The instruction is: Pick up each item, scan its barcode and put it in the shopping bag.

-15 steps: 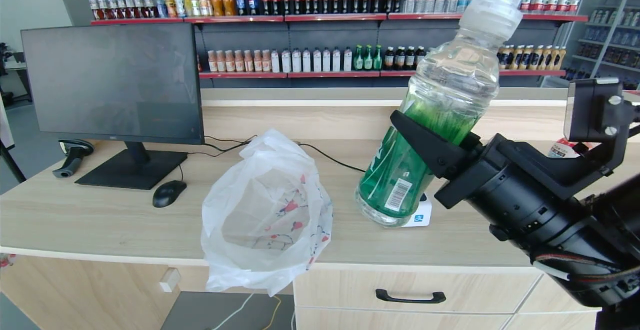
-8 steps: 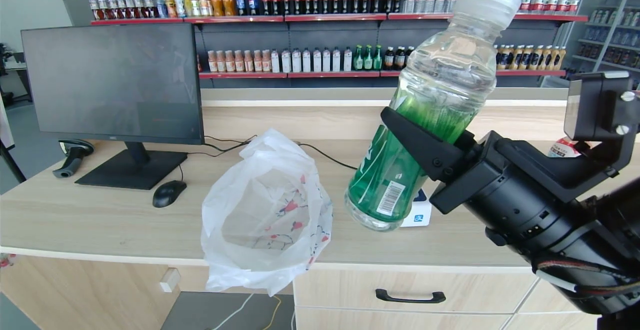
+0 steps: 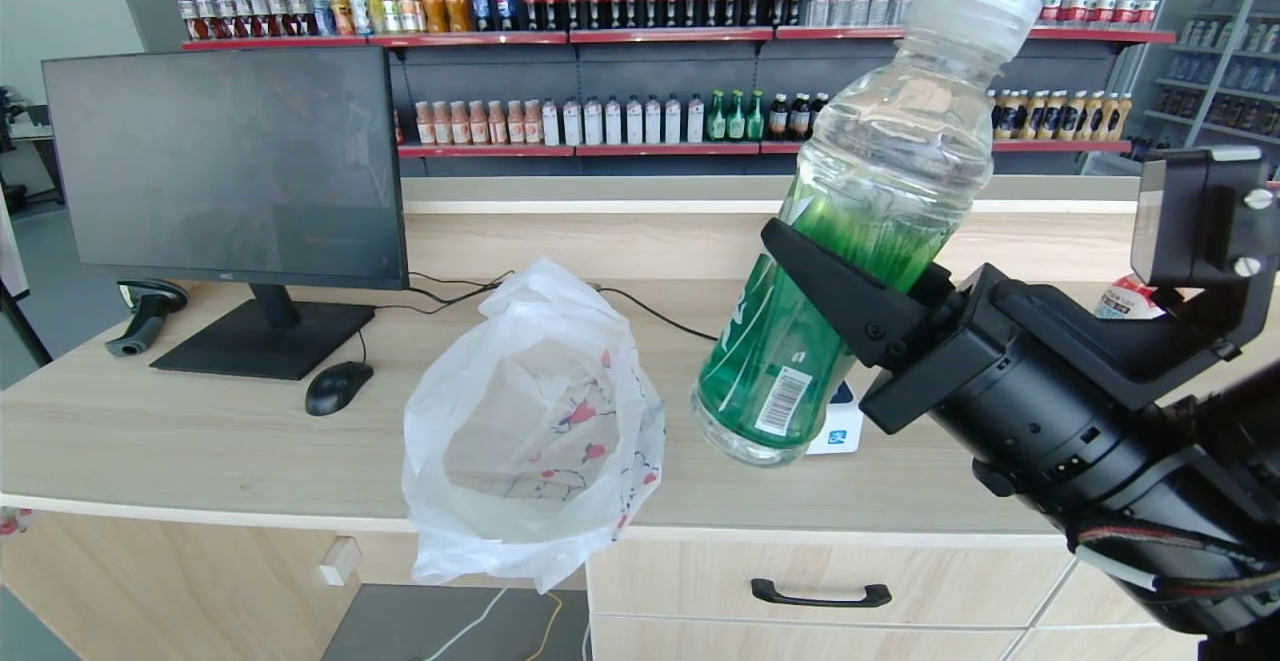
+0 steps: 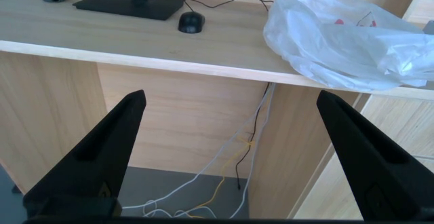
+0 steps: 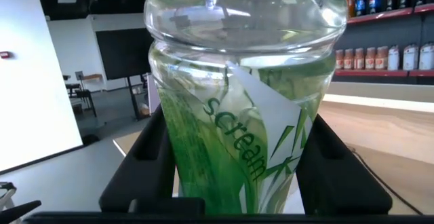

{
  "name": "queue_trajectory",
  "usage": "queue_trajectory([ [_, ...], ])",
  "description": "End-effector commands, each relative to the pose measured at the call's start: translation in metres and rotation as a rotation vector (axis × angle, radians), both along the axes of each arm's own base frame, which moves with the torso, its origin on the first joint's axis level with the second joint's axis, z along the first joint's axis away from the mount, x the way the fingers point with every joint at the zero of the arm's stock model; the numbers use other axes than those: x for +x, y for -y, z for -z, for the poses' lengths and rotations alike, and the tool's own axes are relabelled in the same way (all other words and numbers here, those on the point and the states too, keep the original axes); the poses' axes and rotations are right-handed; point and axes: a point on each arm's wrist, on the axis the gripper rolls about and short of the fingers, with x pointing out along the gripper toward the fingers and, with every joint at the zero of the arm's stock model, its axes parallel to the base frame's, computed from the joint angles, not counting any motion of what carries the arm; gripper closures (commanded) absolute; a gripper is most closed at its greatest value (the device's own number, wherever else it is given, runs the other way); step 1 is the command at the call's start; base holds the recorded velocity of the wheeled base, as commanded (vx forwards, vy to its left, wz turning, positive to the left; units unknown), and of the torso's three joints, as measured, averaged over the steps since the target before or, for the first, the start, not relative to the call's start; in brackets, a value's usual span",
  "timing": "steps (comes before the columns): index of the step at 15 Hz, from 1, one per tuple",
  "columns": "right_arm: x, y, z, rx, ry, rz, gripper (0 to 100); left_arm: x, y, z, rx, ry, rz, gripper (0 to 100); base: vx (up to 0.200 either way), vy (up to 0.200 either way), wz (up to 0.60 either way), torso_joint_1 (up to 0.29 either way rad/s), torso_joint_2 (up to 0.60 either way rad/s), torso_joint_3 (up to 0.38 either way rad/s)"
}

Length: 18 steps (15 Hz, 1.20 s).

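Fingers [image 3: 822,276] of the right gripper [image 3: 850,276] are clamped round the middle of the green-labelled bottle [image 3: 880,171], which hangs tilted in the air over the worktop [image 3: 200,431], cap up and away. Over the last second it's slid a bit toward the shopping bag [image 3: 535,421] and lifted slightly, then pretty much stopped in the last half second. Its base hovers right in front of the small white scanner box [image 3: 838,433], barcode [image 3: 783,401] facing the robot. So I'd guess the scan is happening or just done, and the drop comes next. That bag sits open at the worktop's front edge, slumping over it. Meanwhile the left gripper [image 4: 227,156] is spread wide, holding nothing, low in front of the worktop's front edge.
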Motion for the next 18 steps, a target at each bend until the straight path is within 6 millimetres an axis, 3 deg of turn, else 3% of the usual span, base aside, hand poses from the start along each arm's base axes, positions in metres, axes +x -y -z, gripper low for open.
queue_trajectory([
  [1,0.0,0.0,0.0,-0.001,0.002,0.001,100,0.0,0.0,0.0,0.0,0.001,-0.001,0,0.0,0.0,0.0,0.0,0.0,0.0],
  [10,-0.006,0.006,0.002,-0.05,0.041,0.032,100,0.0,0.0,0.0,0.0,0.001,-0.001,0,0.0,0.0,0.0,0.0,0.0,0.0],
  [13,-0.009,0.01,0.015,-0.109,0.021,0.044,100,0.0,0.0,0.0,0.0,0.001,-0.001,0,0.0,0.0,0.0,0.0,0.0,0.0],
  [18,0.009,-0.002,0.029,-0.286,0.141,0.107,100,0.0,0.0,0.0,0.0,0.001,-0.001,0,0.0,0.0,0.0,0.0,0.0,0.0],
])
